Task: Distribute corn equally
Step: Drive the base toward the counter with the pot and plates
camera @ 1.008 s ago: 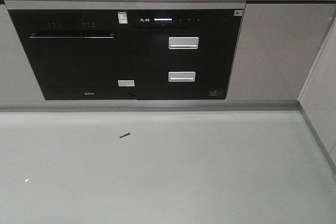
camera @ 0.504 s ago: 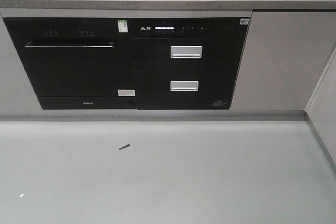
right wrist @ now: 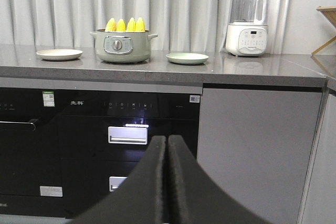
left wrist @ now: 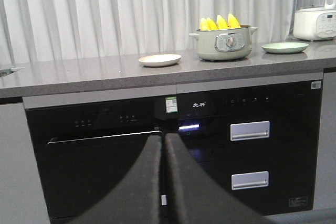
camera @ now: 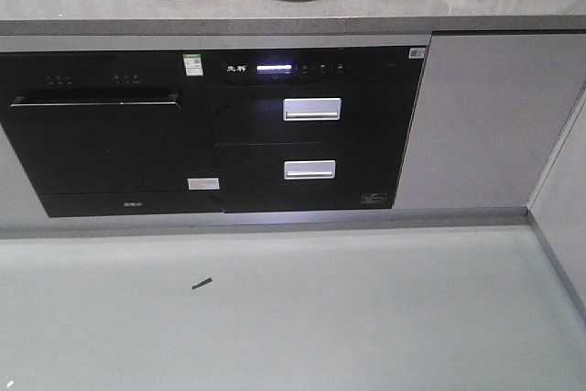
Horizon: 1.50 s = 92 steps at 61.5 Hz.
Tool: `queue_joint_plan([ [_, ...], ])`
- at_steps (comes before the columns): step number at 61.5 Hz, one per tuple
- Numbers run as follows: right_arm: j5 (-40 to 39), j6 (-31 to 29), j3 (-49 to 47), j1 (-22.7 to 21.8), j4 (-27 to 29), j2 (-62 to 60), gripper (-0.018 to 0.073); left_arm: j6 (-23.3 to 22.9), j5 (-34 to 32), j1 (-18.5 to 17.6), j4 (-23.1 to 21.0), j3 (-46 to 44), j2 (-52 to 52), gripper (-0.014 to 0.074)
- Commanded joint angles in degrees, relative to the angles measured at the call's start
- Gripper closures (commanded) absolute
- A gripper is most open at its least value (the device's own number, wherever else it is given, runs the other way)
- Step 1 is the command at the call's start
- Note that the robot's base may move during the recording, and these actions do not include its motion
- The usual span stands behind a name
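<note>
Left gripper (left wrist: 163, 139) and right gripper (right wrist: 167, 140) both closed on nothing; the corn (left wrist: 219, 22) stands in a pot.

Left wrist view: the black fingers are pressed together along their length, held in front of the black built-in appliances (left wrist: 105, 171). On the grey counter (left wrist: 79, 74) above, four yellow cob tips poke up out of a pale green pot (left wrist: 223, 45), which sits between a cream plate (left wrist: 159, 60) and a green plate (left wrist: 285, 48); a white blender (left wrist: 315, 11) stands at the far right. Right wrist view: this gripper's fingers also meet with no gap, and the same four cobs (right wrist: 126, 24) stand upright in the pot, both plates bare. Front view: the pot's top is cut off by the frame edge, hiding the cobs; a small dark scrap (camera: 201, 284) lies on the grey floor (camera: 366, 318).
</note>
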Motion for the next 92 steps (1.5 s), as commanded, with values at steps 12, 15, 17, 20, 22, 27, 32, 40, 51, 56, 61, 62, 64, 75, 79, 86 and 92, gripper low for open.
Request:
queue_joint_plan([
  [12, -4.1, -0.2, 0.7, -0.1, -0.7, -0.4, 0.0569, -0.3, -4.3, 0.1, -0.5, 0.7, -0.9, 0.0603],
  [15, -4.1, -0.2, 0.7, -0.1, -0.7, -0.4, 0.0569, -0.3, -4.3, 0.1, -0.5, 0.7, -0.9, 0.0603],
  [17, -4.1, -0.2, 0.7, -0.1, -0.7, -0.4, 0.0569, -0.3, -4.3, 0.1, -0.5, 0.7, -0.9, 0.0603],
  [20, -4.1, -0.2, 0.7, -0.1, -0.7, -0.4, 0.0569, -0.3, -4.3, 0.1, -0.5, 0.7, -0.9, 0.0603],
  [22, -4.1, -0.2, 0.7, -0.1, -0.7, -0.4, 0.0569, -0.3, -4.3, 0.1, -0.5, 0.7, -0.9, 0.0603],
  [27, -4.1, -0.2, 0.7, -0.1, -0.7, -0.4, 0.0569, -0.3, -4.3, 0.1, -0.5, 0.7, -0.9, 0.0603],
  [32, -4.1, -0.2, 0.7, -0.1, -0.7, -0.4, 0.0569, -0.3, -4.3, 0.1, -0.5, 0.7, -0.9, 0.0603],
  [40, -4.1, -0.2, 0.7, -0.1, -0.7, -0.4, 0.0569, -0.3, -4.3, 0.1, -0.5, 0.7, -0.9, 0.0603],
  [51, -4.1, -0.2, 0.7, -0.1, -0.7, -0.4, 0.0569, -0.3, -4.3, 0.1, -0.5, 0.7, -0.9, 0.0603],
  [56, -4.1, -0.2, 0.7, -0.1, -0.7, -0.4, 0.0569, -0.3, -4.3, 0.1, -0.5, 0.7, -0.9, 0.0603],
  [61, -4.1, -0.2, 0.7, -0.1, -0.7, -0.4, 0.0569, -0.3, -4.3, 0.1, -0.5, 0.7, -0.9, 0.0603],
  [62, -4.1, -0.2, 0.7, -0.1, -0.7, -0.4, 0.0569, -0.3, -4.3, 0.1, -0.5, 0.7, -0.9, 0.0603],
  [64, -4.1, -0.2, 0.7, -0.1, -0.7, -0.4, 0.0569, -0.3, -4.3, 0.1, -0.5, 0.7, -0.9, 0.0603],
  [75, -4.1, -0.2, 0.7, -0.1, -0.7, -0.4, 0.0569, -0.3, -4.3, 0.1, -0.5, 0.7, -0.9, 0.0603],
  [79, -4.1, -0.2, 0.7, -0.1, -0.7, -0.4, 0.0569, -0.3, -4.3, 0.1, -0.5, 0.7, -0.9, 0.0603],
  [86, -4.1, -0.2, 0.7, -0.1, -0.7, -0.4, 0.0569, -0.3, -4.3, 0.1, -0.5, 0.7, -0.9, 0.0603],
  [92, -4.1, -0.2, 0.7, -0.1, -0.7, -0.4, 0.0569, -0.3, -4.3, 0.1, -0.5, 0.7, -0.9, 0.0603],
])
